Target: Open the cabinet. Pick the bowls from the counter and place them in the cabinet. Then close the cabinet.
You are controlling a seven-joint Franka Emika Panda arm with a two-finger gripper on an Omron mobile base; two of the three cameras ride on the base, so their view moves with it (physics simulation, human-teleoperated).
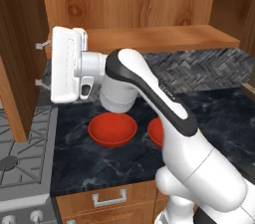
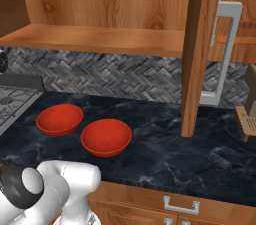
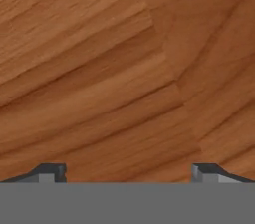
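**Cabinet open, claw spread wide at the left door**

Left base view: you see the cabinet point(image 1: 144, 4) standing open, its wooden shelf point(image 1: 164, 38) bare. The arm reaches up and left, and the claw point(image 1: 41, 63) sits at the inner face of the left door point(image 1: 17, 68); its 2 small fingers point(image 1: 44, 45) point at the wood, set well apart, with nothing between them. Below the arm, 1 red bowl point(image 1: 112, 129) rests on the dark marbled surface point(image 1: 99, 163), and the second bowl point(image 1: 156, 131) lies just to its right, partly hidden behind the arm. The grey stove point(image 1: 22, 163) sits at the left edge.

Right base view: you see both bowls side by side on the surface point(image 2: 190, 154), the left one point(image 2: 59, 118) near the stove point(image 2: 12, 101), the right one point(image 2: 106, 137) just beside it, close but apart. The right door point(image 2: 196, 54) swings out toward you, its silver bar handle point(image 2: 225, 51) on the far face. The shelf point(image 2: 100, 39) holds nothing.

Hand view: you look straight at wood grain point(image 3: 124, 68) close up. The 2 dark fingertips point(image 3: 50, 172) stand far apart at the bottom, gripping nothing
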